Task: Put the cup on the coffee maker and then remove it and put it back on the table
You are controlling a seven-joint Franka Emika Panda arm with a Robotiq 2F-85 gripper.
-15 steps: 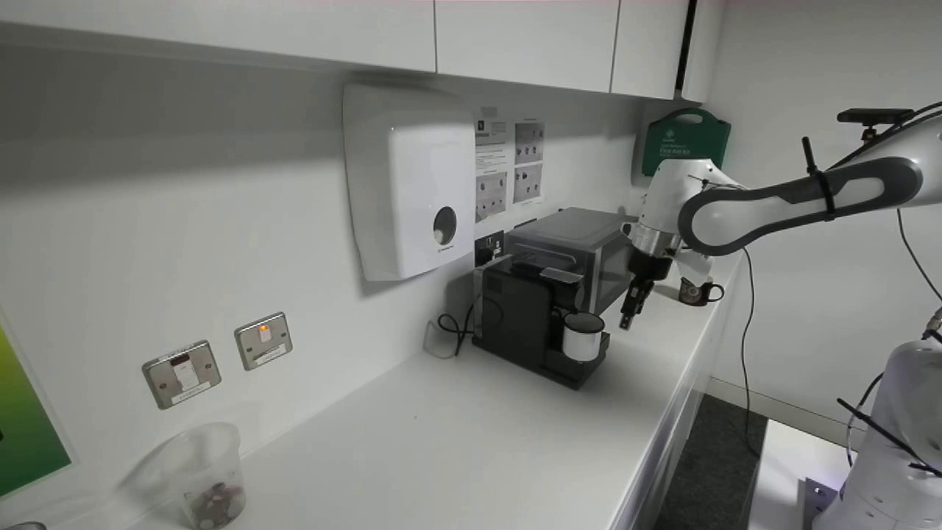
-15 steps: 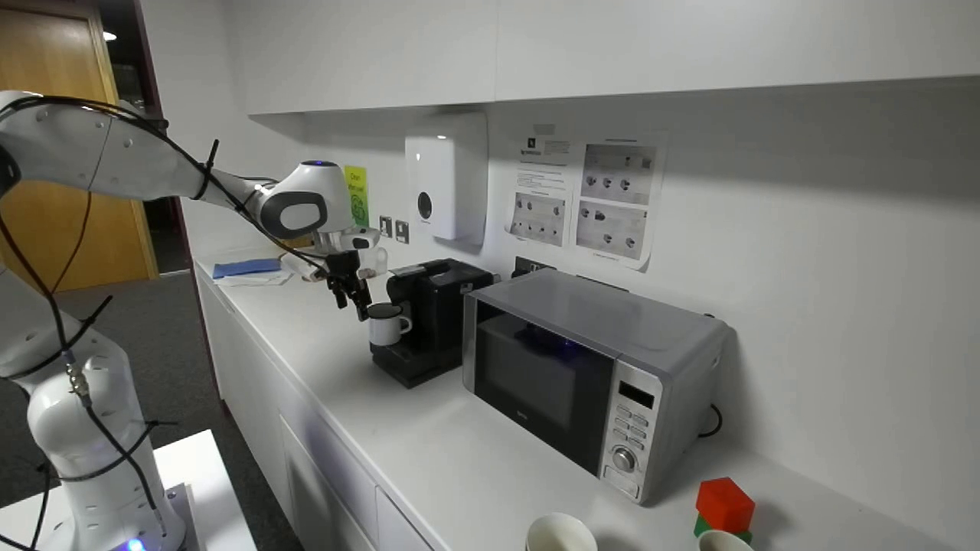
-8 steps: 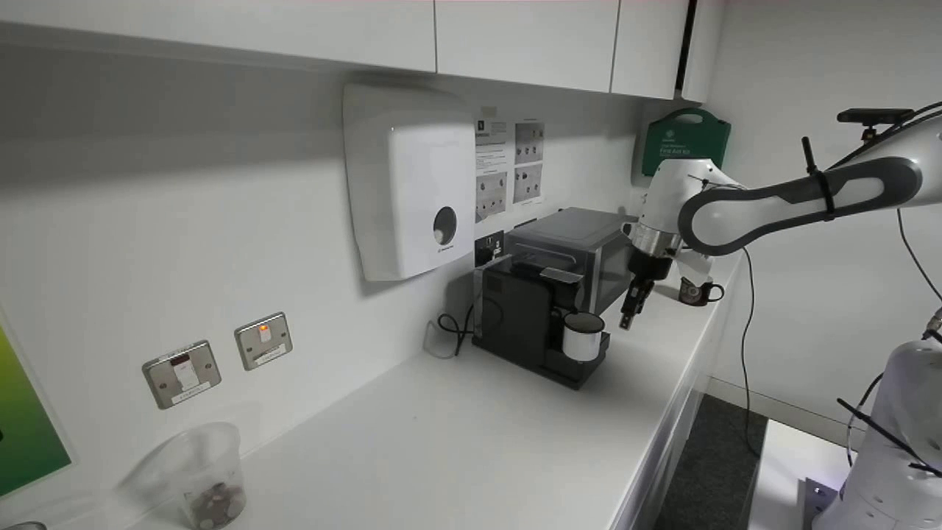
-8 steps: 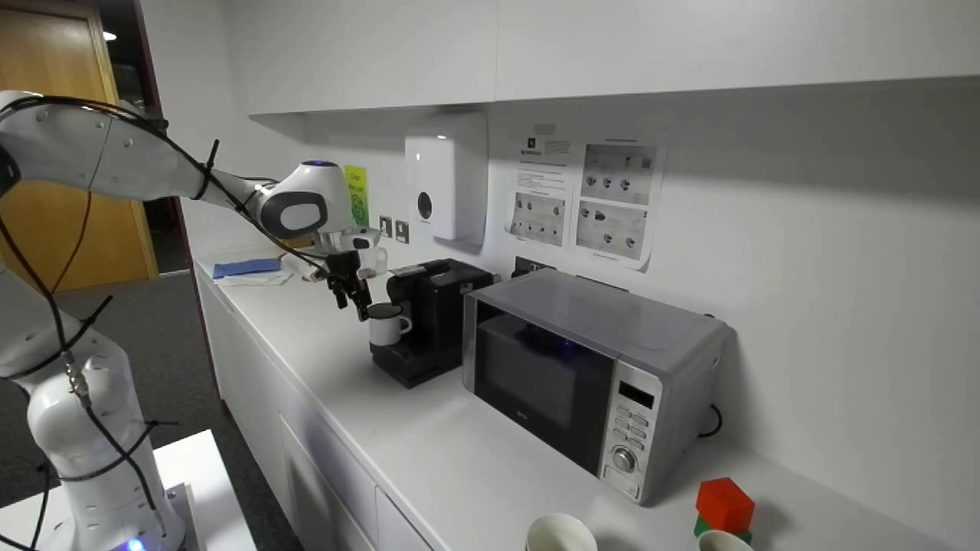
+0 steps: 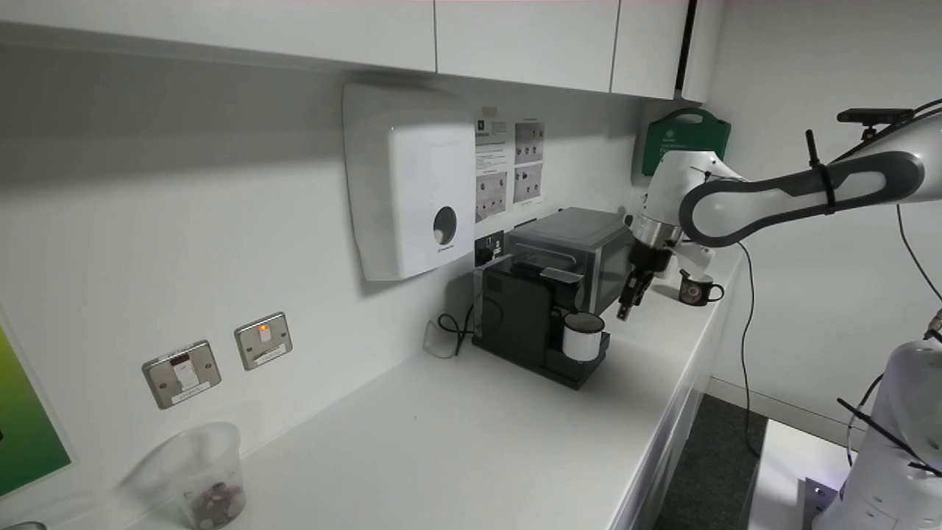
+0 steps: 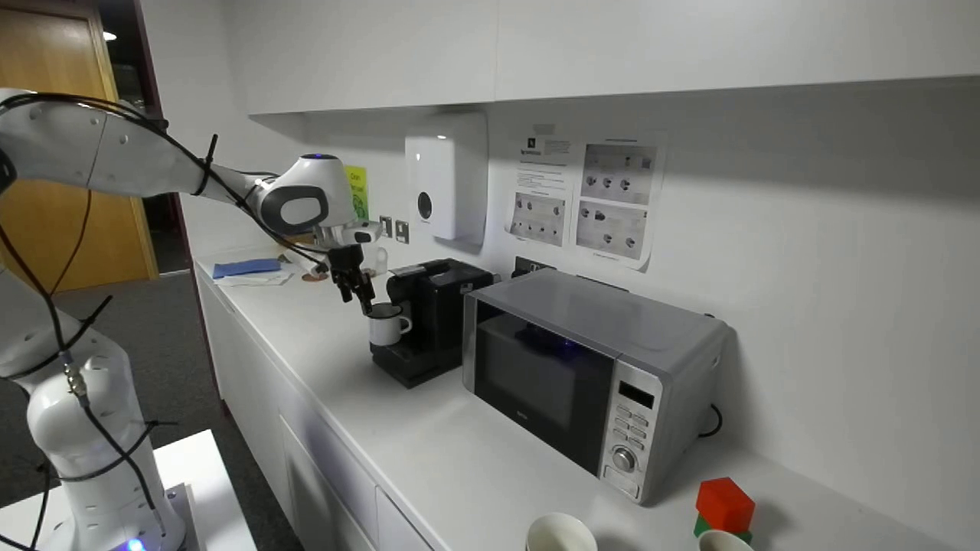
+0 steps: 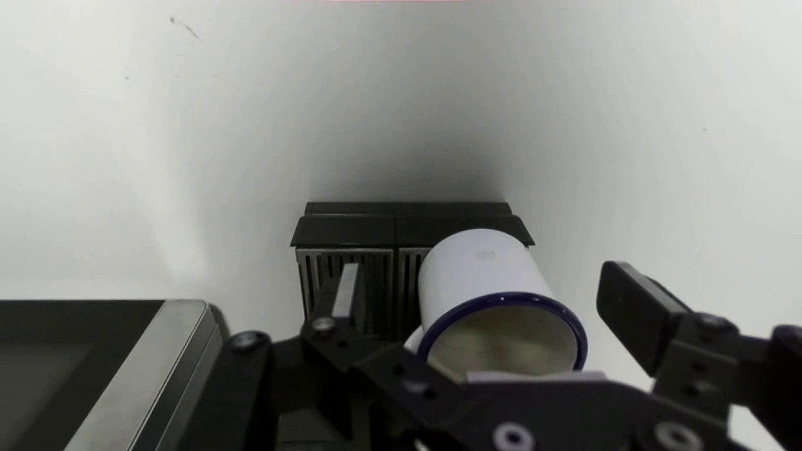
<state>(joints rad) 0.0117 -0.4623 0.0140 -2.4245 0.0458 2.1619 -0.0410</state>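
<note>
Fingers are spread super wide, gripping nothing, pretty close to the white cup that's sitting on the coffee maker. Arm reaches out over the counter, gripper tipped downward at a bit of a slant.

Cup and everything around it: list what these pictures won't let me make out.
Cup: its full inside; in the wrist view the open jaws cover part of its mouth.
Pale vessel: its lower part; cut off by the bottom edge in an exterior view.
Clear container: its contents; too blurred to name in an exterior view.
Wall sheets: the small print; too small to read in both exterior views.
</note>
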